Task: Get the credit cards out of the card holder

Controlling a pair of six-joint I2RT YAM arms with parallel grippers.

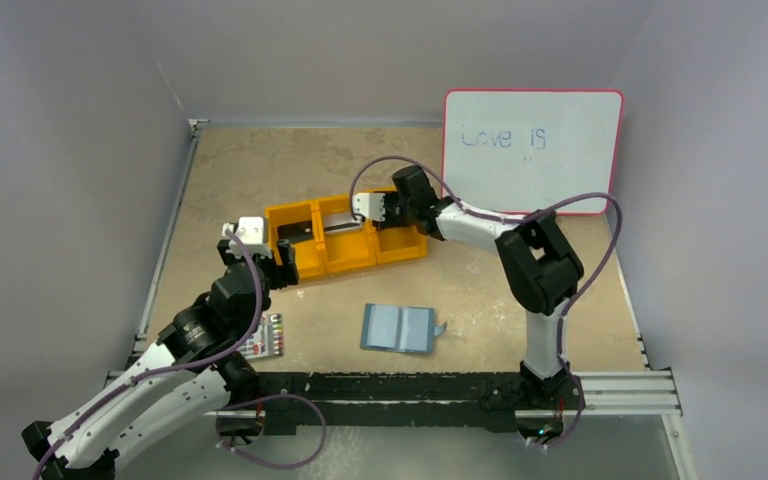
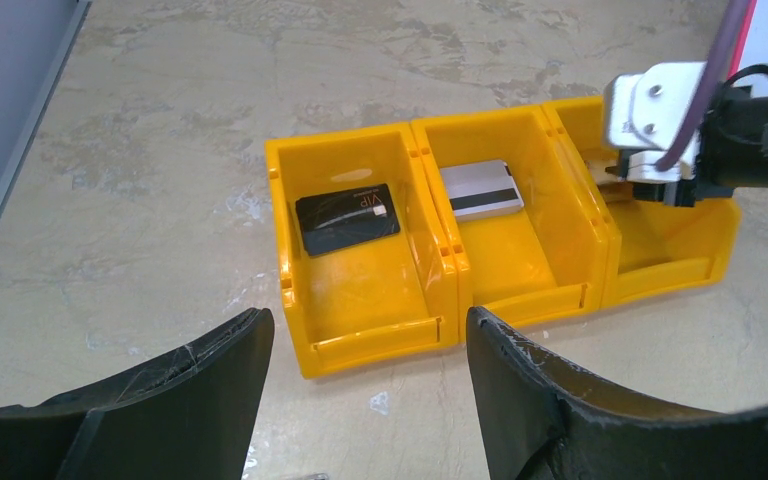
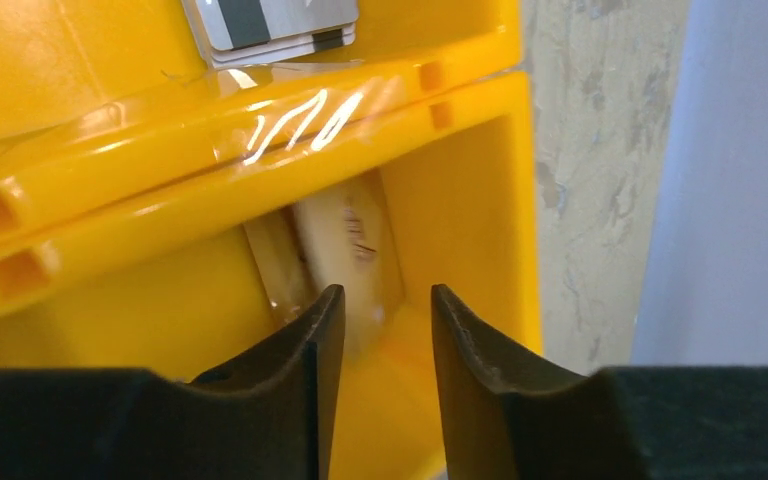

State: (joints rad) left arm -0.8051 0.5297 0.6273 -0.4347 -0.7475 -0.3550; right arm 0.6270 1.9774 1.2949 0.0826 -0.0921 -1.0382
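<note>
Right wrist: right gripper [image 3: 385, 330] jaws parted over right compartment of orange bin [image 3: 460, 200], blurred tan card [image 3: 345, 245] ungripped inside; left gripper [image 2: 368, 322] wide, empty.

This is a robotics lab test cell, not a lived-in room. Plain grey partition walls [image 1: 60, 150] box in a mottled beige tabletop [image 1: 260, 170] on the left, far and right sides. A metal rail [image 1: 620, 385] along the near edge carries two robot arms, left [image 1: 160, 380] and right [image 1: 535, 265], with purple cables [image 1: 290, 430] looping from them. The objects look like staged props: a whiteboard [image 1: 530, 150] leaning on the far wall, an orange three-compartment bin [image 1: 310, 262], a card holder [image 1: 398, 328] and a marker pack [image 1: 265, 338].
</note>
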